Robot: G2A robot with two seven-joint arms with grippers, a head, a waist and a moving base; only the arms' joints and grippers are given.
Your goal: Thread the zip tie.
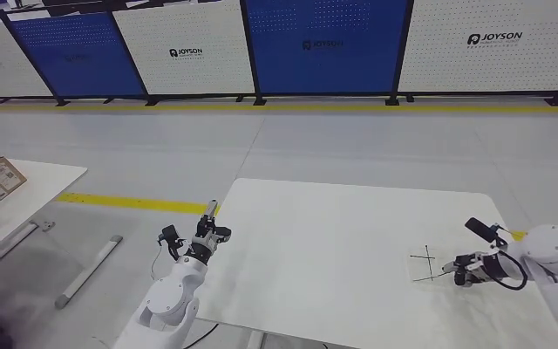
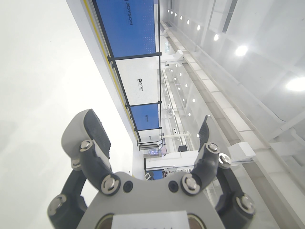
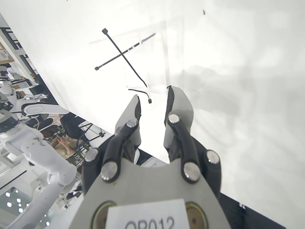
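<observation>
Carefully: the right pincer [image 3: 153, 95], released, sits just beside the nearest zip tie [image 3: 144, 92] by the desk's [image 1: 331, 253] right edge. Centre over its strap before clenching. The left pincer [image 2: 147, 117] gapes at the left edge.

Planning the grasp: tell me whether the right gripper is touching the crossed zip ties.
Apart. Right wrist view shows table between the right gripper and crossed zip ties.

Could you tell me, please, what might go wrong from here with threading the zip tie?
1. The crossed zip ties overlap, so lifting one could drag the other.
2. The bent zip tie lies flat just ahead of the open right tool; being thin, it may slip.
3. The left tool sits open at the opposite edge of the table, far from the ties.
</observation>
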